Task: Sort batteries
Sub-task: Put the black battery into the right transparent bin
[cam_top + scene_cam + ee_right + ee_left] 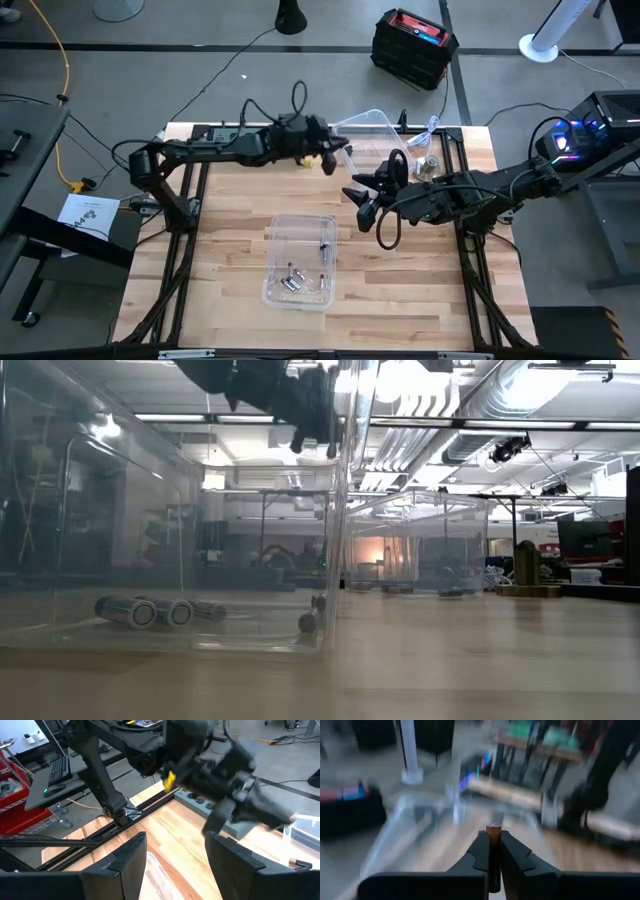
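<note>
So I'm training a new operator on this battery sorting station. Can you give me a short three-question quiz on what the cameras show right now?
1. True or false: the left hand is shut on a battery.
2. Multiple choice: where does the right hand hover? A) inside the far bin B) above the table, fingers open C) off the table
3. Fill in: the near clear bin holds several ____ lying on its floor.

Key: 1 true; 2 B; 3 batteries
</note>
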